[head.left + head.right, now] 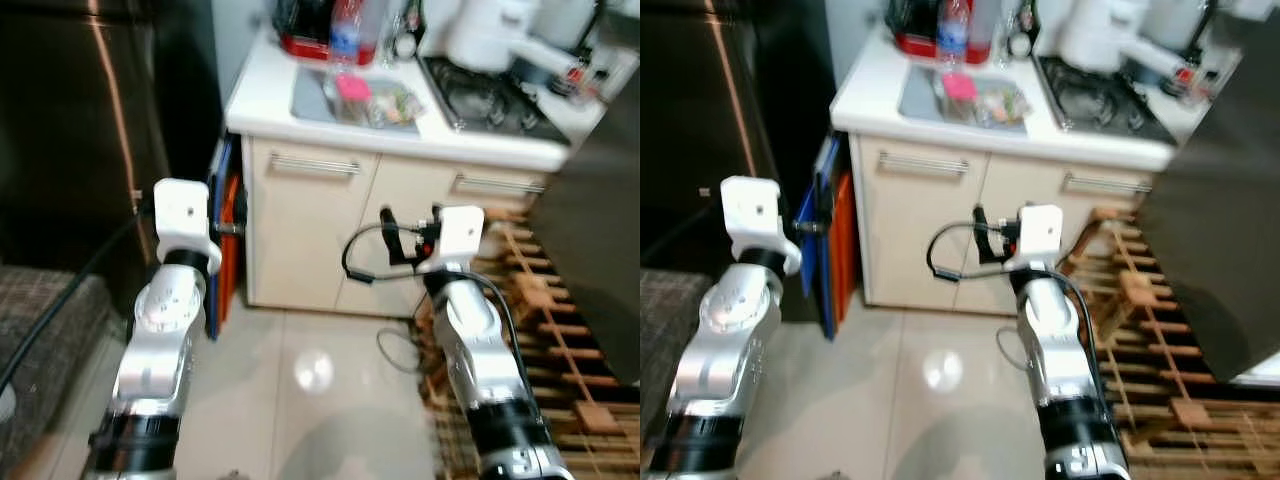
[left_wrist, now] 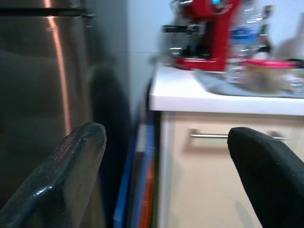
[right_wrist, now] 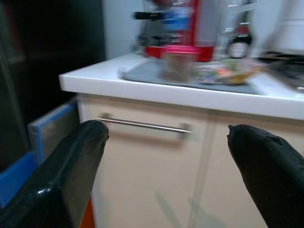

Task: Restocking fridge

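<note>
While both arms are raised over the pale tiled floor, each gripper is released and holds nothing. The left gripper has its two black fingers spread wide, and between them appear the edge of the fridge and the corner of the cabinet. The right gripper is likewise spread, its fingers framing the cabinet door and its metal handle.

Near the right arm, a wooden slatted rack lies on the floor beside the cabinet. Flat blue and orange boards stand upright in the gap between the cabinet and the fridge.

The fridge, dark and steel-fronted, stands to the left of the cabinet with its door closed, ahead of the left gripper and apart from it.

On the white countertop lies a grey tray. It holds a clear jar with a pink lid and some blurred packets that cannot be identified. Behind the tray stand a clear bottle with a blue label and a red appliance. A gas hob lies to the right of the tray, with a white appliance behind it.
</note>
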Available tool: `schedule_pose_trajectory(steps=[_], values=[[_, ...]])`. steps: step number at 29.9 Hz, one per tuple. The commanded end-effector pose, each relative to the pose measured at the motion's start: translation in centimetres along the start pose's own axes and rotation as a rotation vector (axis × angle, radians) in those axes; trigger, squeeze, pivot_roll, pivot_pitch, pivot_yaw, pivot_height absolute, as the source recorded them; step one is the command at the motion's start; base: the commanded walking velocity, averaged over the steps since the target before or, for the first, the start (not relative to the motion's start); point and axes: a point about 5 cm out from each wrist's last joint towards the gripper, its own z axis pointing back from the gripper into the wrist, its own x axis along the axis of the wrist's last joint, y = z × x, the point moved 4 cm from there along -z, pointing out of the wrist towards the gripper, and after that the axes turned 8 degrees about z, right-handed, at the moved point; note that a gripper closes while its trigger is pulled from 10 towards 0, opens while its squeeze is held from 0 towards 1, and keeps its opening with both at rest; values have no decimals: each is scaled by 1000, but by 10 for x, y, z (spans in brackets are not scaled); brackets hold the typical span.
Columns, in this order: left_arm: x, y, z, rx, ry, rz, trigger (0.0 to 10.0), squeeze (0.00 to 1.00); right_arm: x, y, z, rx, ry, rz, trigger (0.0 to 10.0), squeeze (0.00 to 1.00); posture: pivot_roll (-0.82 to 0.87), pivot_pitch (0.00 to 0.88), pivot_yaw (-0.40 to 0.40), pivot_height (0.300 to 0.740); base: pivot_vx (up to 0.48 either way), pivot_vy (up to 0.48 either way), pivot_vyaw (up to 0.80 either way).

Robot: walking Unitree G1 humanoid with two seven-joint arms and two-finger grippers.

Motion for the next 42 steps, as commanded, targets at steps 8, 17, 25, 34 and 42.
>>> schedule_pose_trajectory(steps=[8,17,25,34,42], values=[[6,-1,-3,-10,-23,-17,10000,0,7,-8,-7,-44,-13,85,10000,0,11,0,-84,740,480,0,0],[11,-5,-3,-28,-44,-27,10000,0,30,-10,-9,-88,-120,61,10000,1000,12,0,-82,740,480,0,0],[14,-7,-4,-38,-58,-39,10000,0,52,0,-16,-49,-199,40,10000,1000,12,0,-81,740,480,0,0],[16,-8,-5,-42,-68,-42,10000,0,66,-4,-22,-76,-230,52,10000,1000,17,0,-84,740,480,0,0],[28,-17,-7,-87,-105,6,10000,0,77,-6,-27,-101,-219,29,10000,0,23,0,-93,740,360,0,0]])
